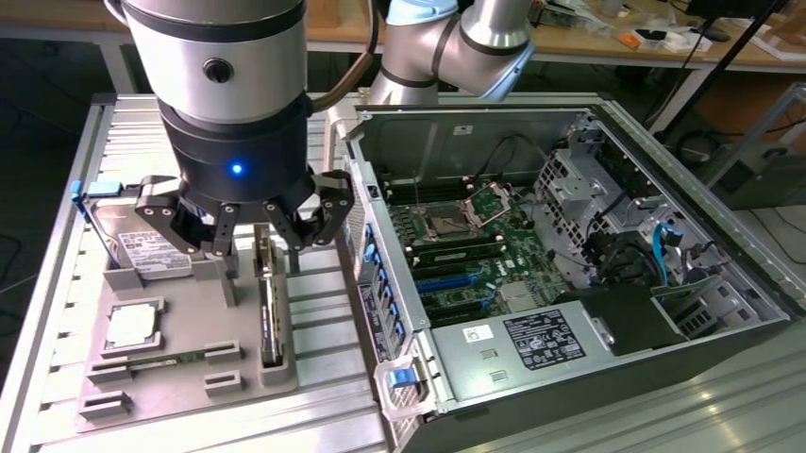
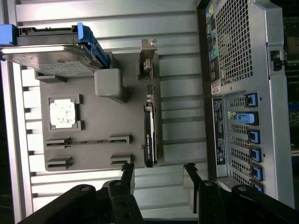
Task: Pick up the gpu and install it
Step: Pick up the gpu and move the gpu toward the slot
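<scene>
The gpu (image 1: 268,307) stands on edge in a slot of the grey holder tray (image 1: 189,392), a thin card with a black cooler and a metal bracket at its far end. In the wrist view the gpu (image 2: 150,135) runs lengthwise along the holder tray's (image 2: 96,156) edge nearest the computer case. My gripper (image 1: 259,247) hangs high above the card's near part, its jaws open with nothing between them. From the wrist camera the gripper (image 2: 159,170) shows two black fingertips (image 2: 128,169) spread apart, clear of the card.
An open computer case (image 1: 655,283) lies at the exterior view's right, its motherboard (image 1: 466,250) exposed. On the tray sit a hard drive (image 1: 139,247) with blue tabs, a processor chip (image 1: 132,326) and a memory stick (image 1: 158,360). A ribbed metal table (image 1: 315,415) carries everything.
</scene>
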Tool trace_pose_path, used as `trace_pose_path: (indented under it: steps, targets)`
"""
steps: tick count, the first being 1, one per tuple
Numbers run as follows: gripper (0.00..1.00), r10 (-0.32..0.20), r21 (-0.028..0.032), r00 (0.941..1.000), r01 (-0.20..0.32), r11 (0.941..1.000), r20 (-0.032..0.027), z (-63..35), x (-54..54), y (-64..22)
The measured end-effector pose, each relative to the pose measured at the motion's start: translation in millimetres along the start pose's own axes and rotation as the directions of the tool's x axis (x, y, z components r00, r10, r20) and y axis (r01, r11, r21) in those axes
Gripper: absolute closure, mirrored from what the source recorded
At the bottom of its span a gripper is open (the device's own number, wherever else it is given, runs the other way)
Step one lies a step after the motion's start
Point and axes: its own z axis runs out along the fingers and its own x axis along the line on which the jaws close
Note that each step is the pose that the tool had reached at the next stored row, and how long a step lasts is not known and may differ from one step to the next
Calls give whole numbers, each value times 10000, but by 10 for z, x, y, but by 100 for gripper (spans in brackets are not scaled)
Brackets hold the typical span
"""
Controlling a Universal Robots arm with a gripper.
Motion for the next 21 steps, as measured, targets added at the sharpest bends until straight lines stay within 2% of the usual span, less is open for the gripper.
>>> trace_pose_path:
  steps: [4,16,21]
  targets:
    - [46,-1,-4,10000,1,10000,3,26,-1,-12]
    - [46,0,-2,10000,0,10000,1,215,4,-27]
    - [46,0,-2,10000,0,10000,2,262,5,-29]
